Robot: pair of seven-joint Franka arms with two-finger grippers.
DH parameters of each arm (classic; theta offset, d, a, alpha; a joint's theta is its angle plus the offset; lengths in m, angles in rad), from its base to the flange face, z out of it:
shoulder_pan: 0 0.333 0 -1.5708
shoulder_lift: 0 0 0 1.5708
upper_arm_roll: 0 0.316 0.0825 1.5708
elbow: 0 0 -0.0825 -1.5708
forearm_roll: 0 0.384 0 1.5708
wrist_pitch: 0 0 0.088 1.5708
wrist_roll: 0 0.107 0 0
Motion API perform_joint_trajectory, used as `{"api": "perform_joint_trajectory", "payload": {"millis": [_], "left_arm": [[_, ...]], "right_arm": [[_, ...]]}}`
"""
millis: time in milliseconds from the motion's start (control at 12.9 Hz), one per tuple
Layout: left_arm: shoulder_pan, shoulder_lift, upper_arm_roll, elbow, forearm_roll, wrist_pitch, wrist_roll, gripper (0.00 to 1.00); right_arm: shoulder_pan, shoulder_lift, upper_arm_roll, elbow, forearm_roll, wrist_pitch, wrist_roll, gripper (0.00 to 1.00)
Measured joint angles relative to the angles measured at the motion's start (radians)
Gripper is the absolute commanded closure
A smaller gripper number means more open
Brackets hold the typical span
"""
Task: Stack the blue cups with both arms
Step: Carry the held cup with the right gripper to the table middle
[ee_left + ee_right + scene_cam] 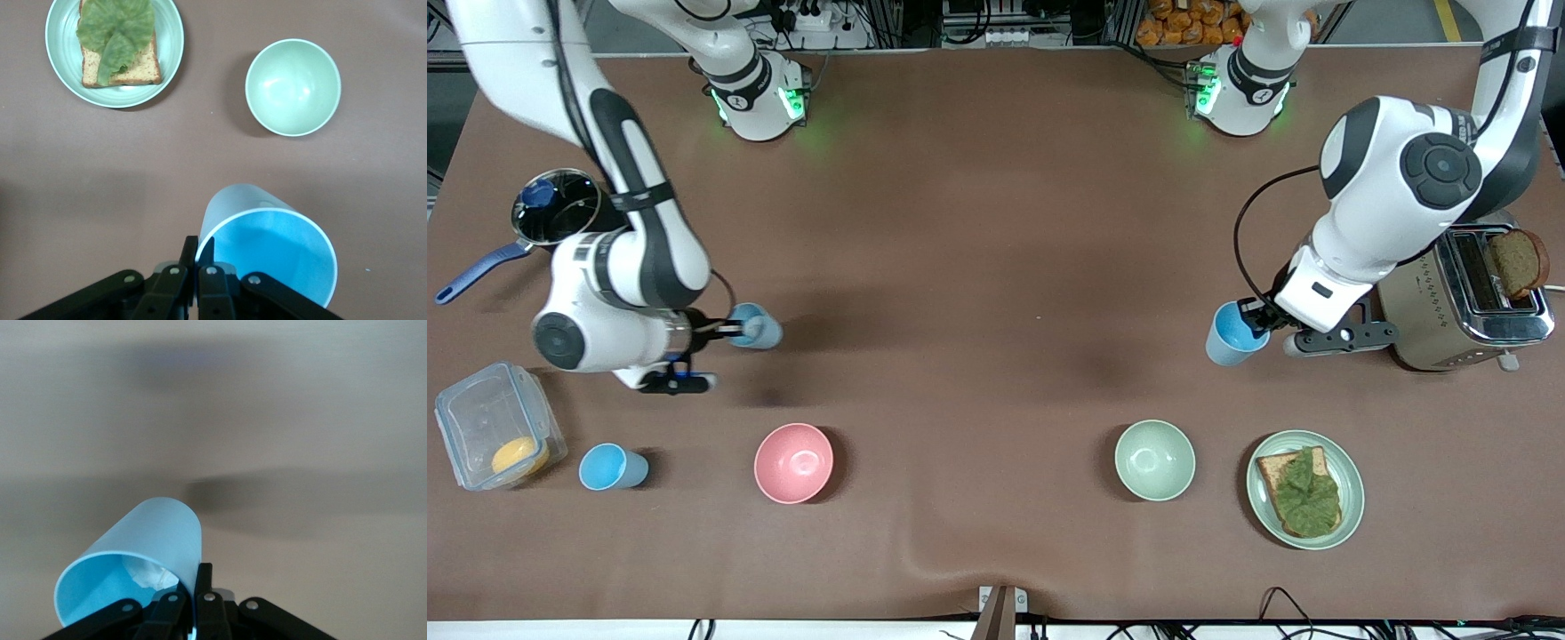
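My right gripper (725, 331) is shut on the rim of a blue cup (756, 327), which it holds tilted over the table at the right arm's end. In the right wrist view the gripper (198, 577) pinches the cup's wall (150, 543). My left gripper (1258, 320) is shut on the rim of a second blue cup (1230, 334) beside the toaster. In the left wrist view the gripper (200, 250) pinches that cup (267, 243). A third blue cup (612, 468) stands on the table between the clear box and the pink bowl.
A pink bowl (793, 462) and a pale-green bowl (1154, 460) (293, 87) stand near the front camera. A plate (1352, 498) holds bread with lettuce. The toaster (1467, 302), a clear box (494, 427) and a lidded pot (551, 209) stand at the table's ends.
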Motion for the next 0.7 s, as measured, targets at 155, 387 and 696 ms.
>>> {"api": "perform_joint_trajectory", "payload": {"millis": [155, 387, 696], "left_arm": [[0.000, -0.005, -0.005, 0.043, 0.000, -0.049, -0.001, 1.00], [0.003, -0.008, -0.005, 0.077, 0.000, -0.082, 0.000, 1.00], [0.006, -0.008, -0.005, 0.078, 0.000, -0.083, 0.000, 1.00]], "right_arm": [[0.105, 0.000, 0.004, 0.047, 0.056, -0.010, 0.132, 1.00], [0.278, 0.020, 0.007, 0.098, 0.101, 0.042, 0.366, 1.00], [0.474, 0.128, 0.008, 0.196, 0.113, 0.164, 0.627, 1.00]]}}
